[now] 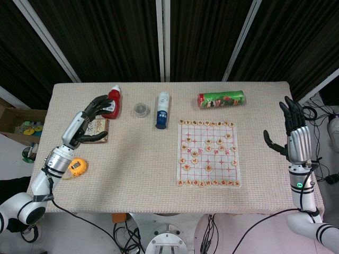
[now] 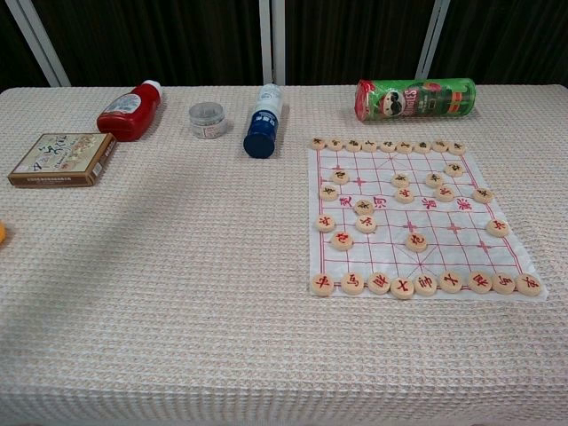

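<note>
While hanging over the far-left corner, grips nothing: so much for the left hand (image 1: 96, 120), fingers apart and curved, thumb low. Framed between fingers and thumb in the head view: the flat box (image 1: 100, 128), with the red bottle (image 1: 113, 101) lying on its side just beyond the fingertips. Missing entirely from the chest view, though, with box (image 2: 62, 159) and bottle (image 2: 130, 112) both bare there — so probably raised above them rather than touching.

Over at the right edge of the table (image 1: 137, 180), the right hand (image 1: 294, 136): upright, fingers spread, released, holding nothing, well apart from every object. Nearest to it, the chess sheet (image 1: 208, 153), pieces lined along both ends and scattered mid-board.

Along the far side, a small jar (image 1: 141, 109), a blue-capped bottle (image 1: 162, 110) and a green can (image 1: 221, 99) — the last two laid flat, likely so as not to topple. Beside the left forearm, a yellow tape measure (image 1: 78, 166).
</note>
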